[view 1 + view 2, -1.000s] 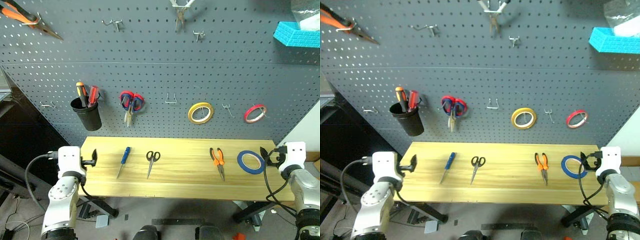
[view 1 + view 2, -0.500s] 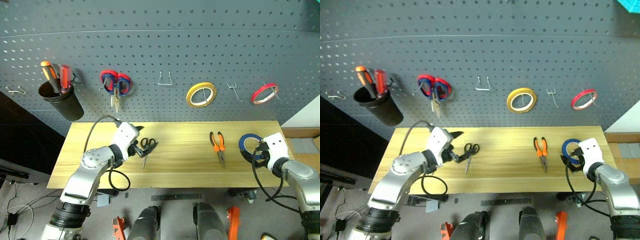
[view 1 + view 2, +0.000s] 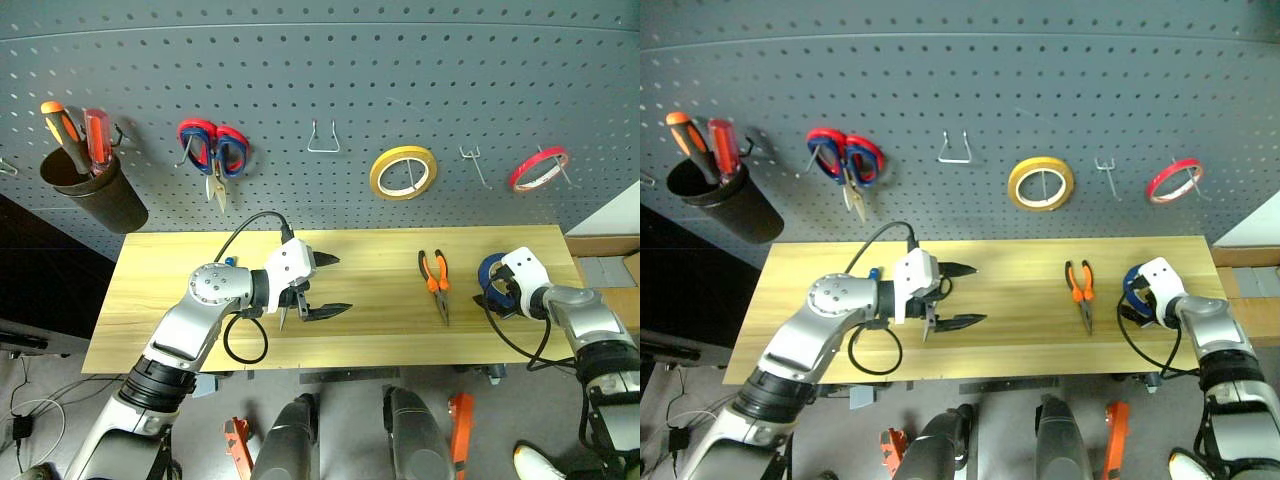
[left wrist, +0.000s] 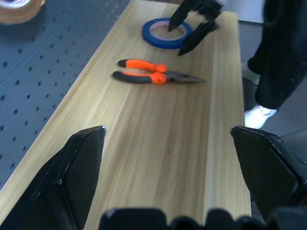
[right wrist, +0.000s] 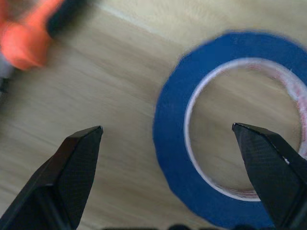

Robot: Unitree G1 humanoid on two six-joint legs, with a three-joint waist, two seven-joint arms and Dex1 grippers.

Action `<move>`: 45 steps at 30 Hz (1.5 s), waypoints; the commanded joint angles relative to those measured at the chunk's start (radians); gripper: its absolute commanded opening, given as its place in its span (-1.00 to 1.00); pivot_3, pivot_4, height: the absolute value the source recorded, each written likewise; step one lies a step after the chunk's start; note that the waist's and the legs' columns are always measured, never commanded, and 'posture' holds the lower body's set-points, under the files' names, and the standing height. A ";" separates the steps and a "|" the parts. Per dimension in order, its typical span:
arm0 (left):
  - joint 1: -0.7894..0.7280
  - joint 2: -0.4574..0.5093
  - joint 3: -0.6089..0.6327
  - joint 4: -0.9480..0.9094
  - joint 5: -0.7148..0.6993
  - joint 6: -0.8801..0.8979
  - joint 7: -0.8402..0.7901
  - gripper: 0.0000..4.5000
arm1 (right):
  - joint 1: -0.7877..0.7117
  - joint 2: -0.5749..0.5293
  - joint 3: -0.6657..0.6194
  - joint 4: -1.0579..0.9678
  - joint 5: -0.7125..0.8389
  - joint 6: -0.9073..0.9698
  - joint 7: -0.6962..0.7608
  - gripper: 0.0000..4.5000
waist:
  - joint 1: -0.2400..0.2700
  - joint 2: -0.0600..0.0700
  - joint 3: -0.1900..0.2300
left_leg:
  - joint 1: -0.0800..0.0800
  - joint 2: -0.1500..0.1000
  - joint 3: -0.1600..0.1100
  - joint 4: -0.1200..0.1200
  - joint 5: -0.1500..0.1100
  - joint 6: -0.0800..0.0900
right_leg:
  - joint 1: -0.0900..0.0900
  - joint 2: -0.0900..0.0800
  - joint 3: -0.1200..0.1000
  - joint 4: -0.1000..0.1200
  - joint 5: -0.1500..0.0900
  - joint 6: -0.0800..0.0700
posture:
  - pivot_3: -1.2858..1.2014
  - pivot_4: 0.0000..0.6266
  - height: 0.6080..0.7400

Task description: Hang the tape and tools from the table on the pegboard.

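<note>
While no item had yet left the table (image 3: 180, 330), the step in hand was judged to be the first pickup. The right gripper (image 4: 194, 25) stood with its jaws wide apart and empty, directly over the blue tape (image 5: 225, 139), which lay flat at the right end of the table, just beside the pliers (image 3: 435, 290). The left gripper (image 3: 322, 285), likewise spread wide and holding nothing, pointed right over the black-handled scissors (image 3: 287, 315), largely hidden beneath it. The blue screwdriver (image 3: 229, 263) showed as a tip behind the left arm.

The next move was judged to call for the right fingers to straddle the ring's wall and close.

Compared with a second earlier, the left gripper had travelled from the table's left edge to mid-table, and the right had come in over the tape. The pegboard (image 3: 300, 80) appeared higher through camera tilt.
</note>
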 commanded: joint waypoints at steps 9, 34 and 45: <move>-0.005 -0.001 -0.007 -0.001 0.029 -0.055 -0.019 1.00 | -0.148 -0.005 0.109 0.336 -0.135 -0.053 0.167 0.04 | 0.001 -0.001 0.000 | 0.000 0.000 0.001 0.001 0.000 0.000 | 0.000 0.000 0.000 0.000 0.000 0.000 | -0.08 0.08 1.00; -0.058 -0.068 0.044 0.006 0.001 -0.078 0.032 1.00 | 0.558 0.097 -0.160 -1.266 -0.220 0.227 -0.273 -0.83 | -0.005 -0.006 -0.009 | -0.015 0.001 0.003 0.013 0.000 -0.002 | -0.018 0.005 0.004 0.010 0.007 0.000 | -0.13 -0.04 1.00; -0.097 -0.107 0.087 0.007 -0.053 -0.032 0.063 1.00 | 0.382 0.270 0.046 -1.445 -0.372 0.176 -0.425 -0.83 | -0.006 -0.006 -0.009 | -0.014 0.002 0.001 0.017 0.002 -0.004 | -0.019 0.010 0.004 0.015 0.012 -0.003 | -0.14 -0.06 1.00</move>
